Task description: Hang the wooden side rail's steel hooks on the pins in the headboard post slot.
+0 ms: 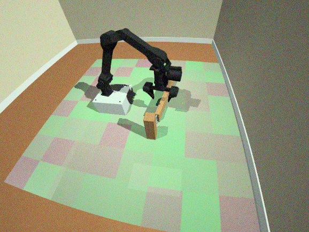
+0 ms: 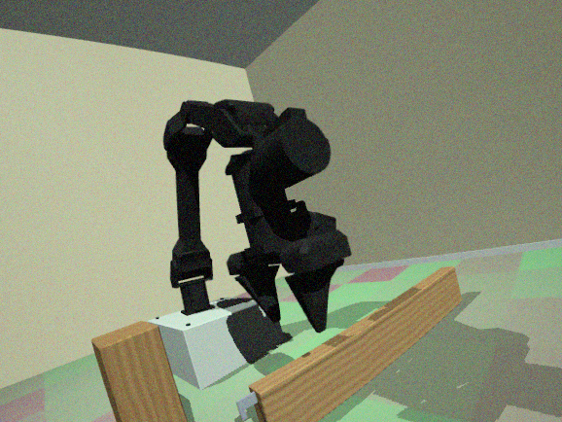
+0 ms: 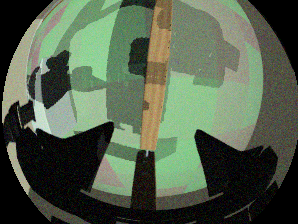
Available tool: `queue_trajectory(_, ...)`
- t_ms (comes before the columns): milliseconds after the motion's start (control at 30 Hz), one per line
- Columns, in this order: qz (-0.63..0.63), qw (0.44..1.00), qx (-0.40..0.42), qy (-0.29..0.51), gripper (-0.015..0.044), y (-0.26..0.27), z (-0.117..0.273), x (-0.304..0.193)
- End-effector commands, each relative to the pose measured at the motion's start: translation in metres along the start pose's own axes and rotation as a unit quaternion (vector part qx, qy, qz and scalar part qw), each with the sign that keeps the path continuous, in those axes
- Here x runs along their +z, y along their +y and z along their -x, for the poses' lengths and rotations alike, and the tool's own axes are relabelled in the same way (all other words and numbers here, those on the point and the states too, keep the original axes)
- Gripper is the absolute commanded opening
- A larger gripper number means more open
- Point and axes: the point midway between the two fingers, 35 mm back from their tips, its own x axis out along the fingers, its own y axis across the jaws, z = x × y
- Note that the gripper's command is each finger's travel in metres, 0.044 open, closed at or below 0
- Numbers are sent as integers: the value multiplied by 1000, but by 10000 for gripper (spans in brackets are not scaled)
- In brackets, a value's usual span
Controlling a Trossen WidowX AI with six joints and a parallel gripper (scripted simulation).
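Observation:
The wooden side rail [image 1: 161, 107] [image 2: 369, 355] [image 3: 158, 50] lies on its narrow edge on the mat, not lifted. A steel hook [image 2: 246, 404] sticks out of its near end, facing the headboard post [image 1: 150, 128] [image 2: 138, 374] [image 3: 143, 180]. In the exterior view a gap shows between hook and post, so the hook is off the pins. The second hook cannot be made out; slot and pins are hidden. The post stands upright, its top above the rail's. My gripper [image 1: 161, 99] [image 2: 298, 326] [image 3: 156, 129] is open and empty above the rail, pointing down, one finger towards each side.
The arm's white base box [image 1: 109, 107] [image 2: 182, 347] [image 3: 60, 116] stands left of the rail in the top view. The patchwork mat [image 1: 165, 171] lies under everything. A wall [image 1: 272, 80] runs along the right side.

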Motion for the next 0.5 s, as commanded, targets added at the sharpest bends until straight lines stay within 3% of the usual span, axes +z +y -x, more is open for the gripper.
queue_trajectory(0,2,1000,7,-3,440,3,-13,1)
queue_trajectory(467,1,1000,7,-3,440,3,-40,1)
